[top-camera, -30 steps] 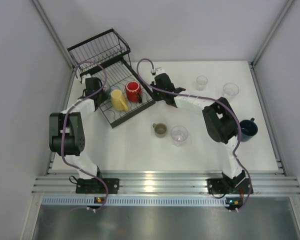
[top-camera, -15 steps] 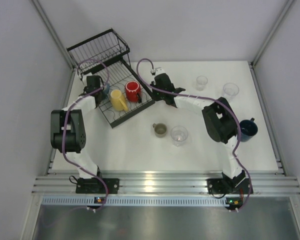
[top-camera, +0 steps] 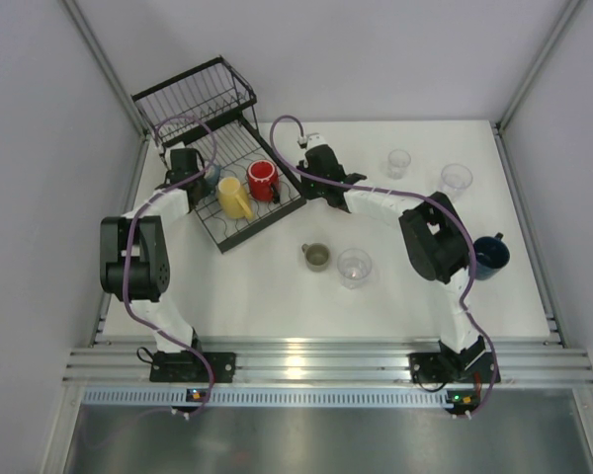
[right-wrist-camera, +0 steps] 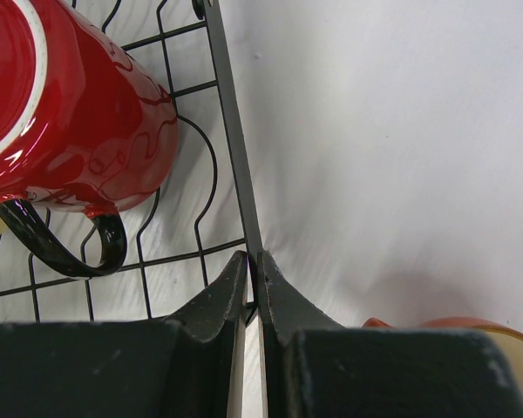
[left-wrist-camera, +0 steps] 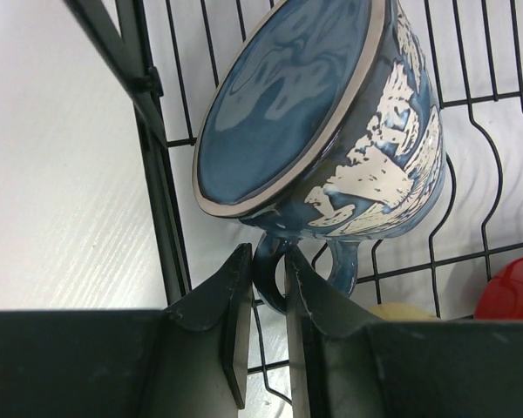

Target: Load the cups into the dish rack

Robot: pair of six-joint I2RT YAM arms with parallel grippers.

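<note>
Blue mug: tilted in dish rack, left rim.
Left gripper: nearly closed, pinching mug handle.
Right gripper: apparently clamped on rack's right rim.
Handling: rigid, slippery glaze, chippable; handle safest.

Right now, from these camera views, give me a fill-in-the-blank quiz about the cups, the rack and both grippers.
The left gripper is shut on the ___ of the blue mug.
The right gripper is shut on the rim wire of the dish rack, beside a red mug with a ___ handle.
Out on the table are ___ clear tumblers.
Answers: handle, black, three.
</note>
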